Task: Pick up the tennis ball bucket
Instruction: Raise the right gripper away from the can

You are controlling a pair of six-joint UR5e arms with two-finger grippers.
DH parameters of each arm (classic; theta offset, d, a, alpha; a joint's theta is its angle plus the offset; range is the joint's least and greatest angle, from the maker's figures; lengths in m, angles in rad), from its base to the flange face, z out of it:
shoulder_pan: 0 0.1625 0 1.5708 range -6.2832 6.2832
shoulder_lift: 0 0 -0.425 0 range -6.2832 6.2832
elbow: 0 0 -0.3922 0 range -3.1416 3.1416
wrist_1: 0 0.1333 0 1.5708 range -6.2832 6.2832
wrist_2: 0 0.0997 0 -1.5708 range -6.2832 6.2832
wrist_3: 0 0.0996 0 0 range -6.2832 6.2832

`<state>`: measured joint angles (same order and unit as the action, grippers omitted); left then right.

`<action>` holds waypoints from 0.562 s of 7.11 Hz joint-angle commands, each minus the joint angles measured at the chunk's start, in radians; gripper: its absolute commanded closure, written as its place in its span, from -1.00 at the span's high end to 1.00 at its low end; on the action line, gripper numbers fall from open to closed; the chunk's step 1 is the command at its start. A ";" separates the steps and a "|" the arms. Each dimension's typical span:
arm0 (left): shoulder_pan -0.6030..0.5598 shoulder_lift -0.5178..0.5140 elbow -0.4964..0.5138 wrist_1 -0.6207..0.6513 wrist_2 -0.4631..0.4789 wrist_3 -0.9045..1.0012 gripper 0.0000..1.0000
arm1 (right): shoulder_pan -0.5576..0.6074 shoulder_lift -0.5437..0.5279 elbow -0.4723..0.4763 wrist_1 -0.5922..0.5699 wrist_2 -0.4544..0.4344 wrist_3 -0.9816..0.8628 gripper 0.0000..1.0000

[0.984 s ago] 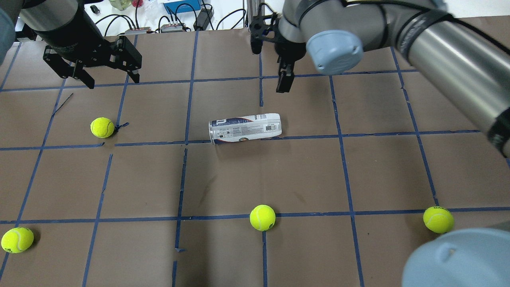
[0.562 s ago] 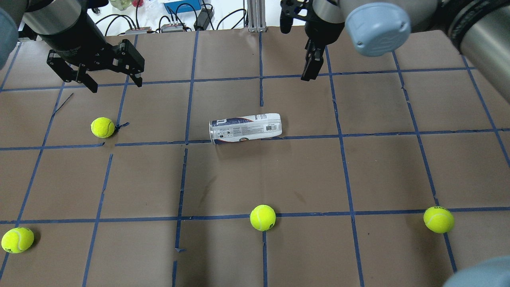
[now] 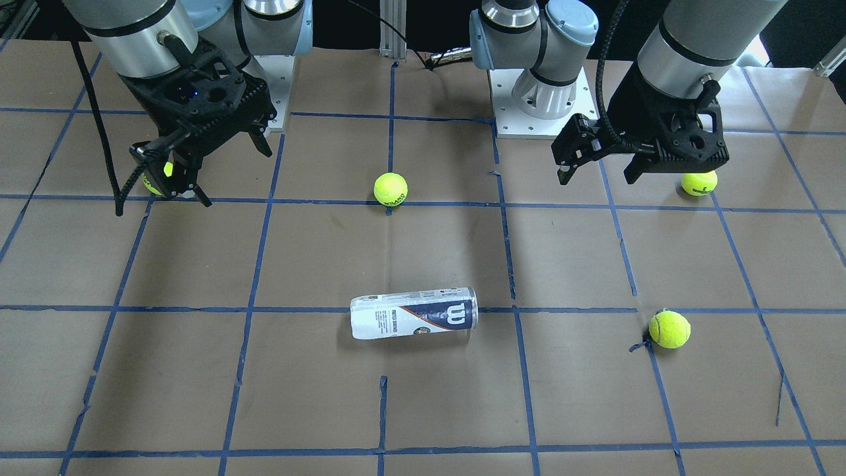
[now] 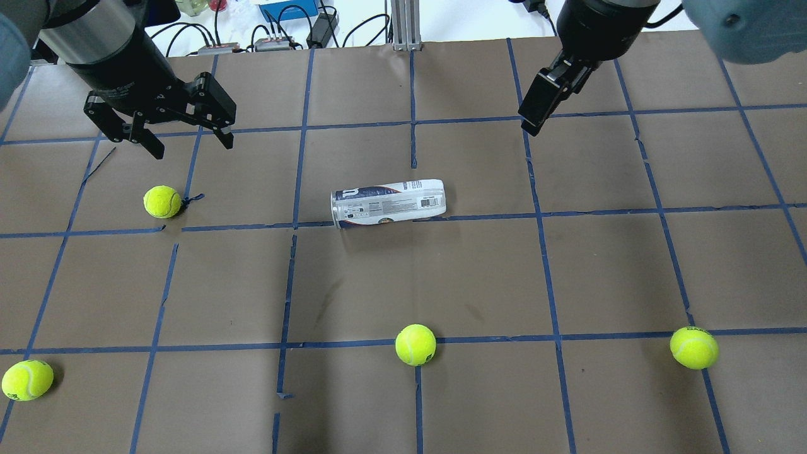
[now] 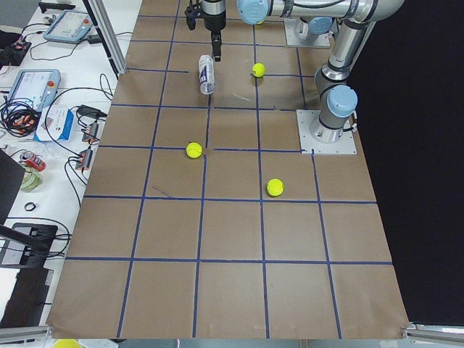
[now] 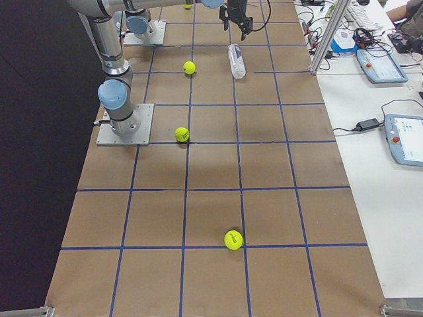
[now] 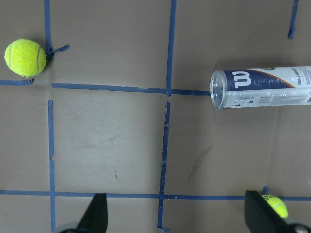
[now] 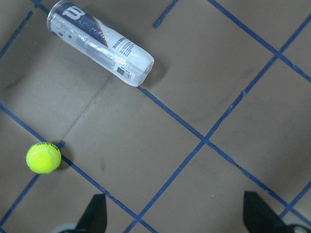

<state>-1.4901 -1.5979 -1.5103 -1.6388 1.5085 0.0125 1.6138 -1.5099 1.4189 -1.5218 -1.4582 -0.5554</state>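
Note:
The tennis ball bucket is a clear tube with a white-and-navy label. It lies on its side near the table's middle, also in the front view, the left wrist view and the right wrist view. My left gripper is open and empty, hovering far left of and behind the tube. My right gripper is open and empty, hovering right of and behind it. Its fingers stand wide apart. Neither gripper touches the tube.
Several yellow-green tennis balls lie loose on the brown, blue-taped table: one below my left gripper, one near the front middle, one front right, one front left. Cables and boxes line the far edge.
My right arm has swung to the right and away from above the tube, and its gripper has turned. My left gripper has shifted slightly right and nearer. The tube has not moved.

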 commanded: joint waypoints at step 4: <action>0.021 0.007 -0.001 0.005 -0.056 0.020 0.93 | -0.071 -0.007 0.023 0.000 -0.001 0.336 1.00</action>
<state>-1.4737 -1.5938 -1.5100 -1.6316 1.4595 0.0291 1.5557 -1.5148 1.4294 -1.5230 -1.4587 -0.2522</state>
